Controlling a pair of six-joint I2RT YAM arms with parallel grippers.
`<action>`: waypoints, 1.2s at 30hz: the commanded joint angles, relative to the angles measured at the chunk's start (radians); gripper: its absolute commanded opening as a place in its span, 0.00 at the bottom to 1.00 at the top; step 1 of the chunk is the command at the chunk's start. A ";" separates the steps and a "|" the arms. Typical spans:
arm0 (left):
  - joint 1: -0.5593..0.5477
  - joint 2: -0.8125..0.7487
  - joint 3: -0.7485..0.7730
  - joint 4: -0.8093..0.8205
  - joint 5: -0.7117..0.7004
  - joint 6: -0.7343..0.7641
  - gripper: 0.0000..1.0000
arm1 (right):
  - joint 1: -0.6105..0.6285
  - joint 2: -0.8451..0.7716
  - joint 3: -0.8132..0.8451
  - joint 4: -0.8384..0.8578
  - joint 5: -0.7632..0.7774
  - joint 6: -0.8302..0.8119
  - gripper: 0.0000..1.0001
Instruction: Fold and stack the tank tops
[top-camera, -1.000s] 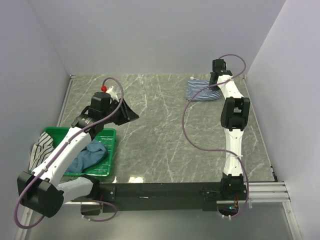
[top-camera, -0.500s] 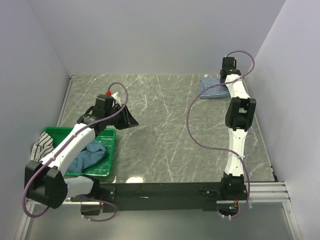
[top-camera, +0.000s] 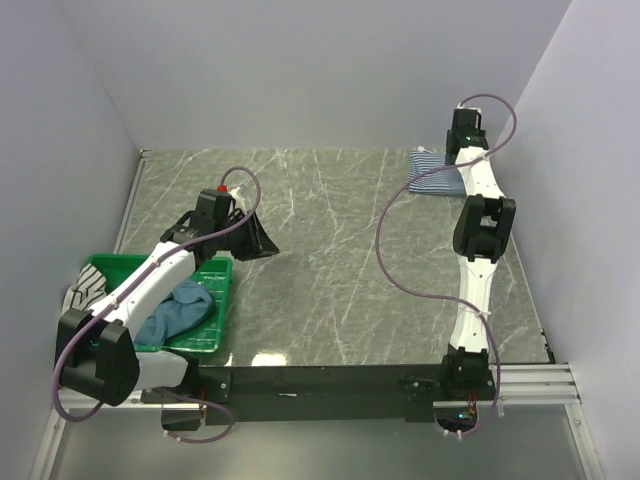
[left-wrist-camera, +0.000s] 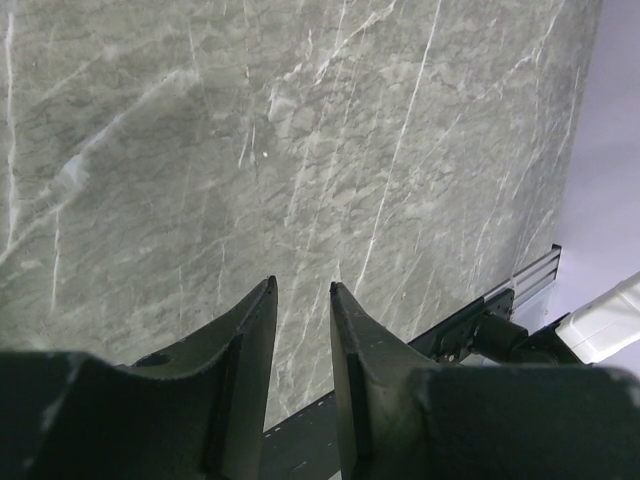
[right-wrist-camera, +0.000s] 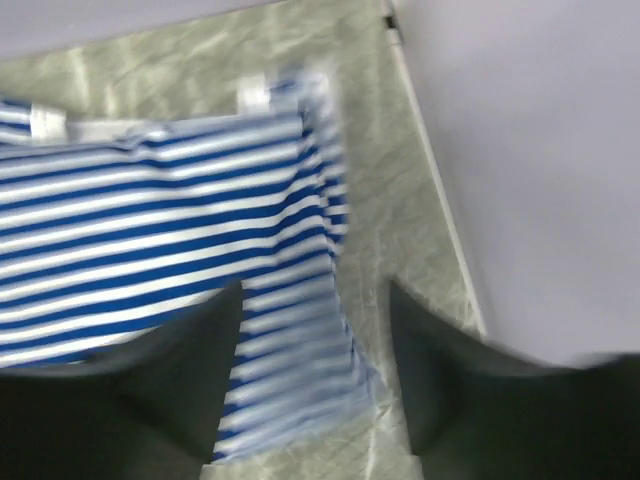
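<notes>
only the grey marbled table top (left-wrist-camera: 300, 130) is seen below the parted, empty left pincer (left-wrist-camera: 302, 292); the green plastic basket (top-camera: 222, 300) lies behind it. the fine navy-and-white striped cloth tank top (right-wrist-camera: 150, 215) lies under the released right pincer (right-wrist-camera: 314, 300), best raised straight so nothing is dragged. fold edges are blurred.

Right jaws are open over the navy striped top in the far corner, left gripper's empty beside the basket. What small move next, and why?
Probably swing the left gripper over the green basket toward the teal top. It hangs empty over the table, the teal top lies crumpled in the basket, and the right gripper stands open above the navy-striped top.
</notes>
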 joint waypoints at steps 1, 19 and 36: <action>0.001 0.001 0.028 0.037 0.026 0.018 0.34 | -0.012 -0.005 0.040 0.063 0.070 -0.010 0.71; 0.008 -0.143 0.029 -0.038 -0.334 -0.126 0.36 | 0.208 -0.656 -0.595 0.103 -0.036 0.352 0.81; 0.123 -0.048 -0.042 -0.814 -0.827 -0.874 0.53 | 0.730 -1.133 -1.329 0.293 -0.293 0.596 0.80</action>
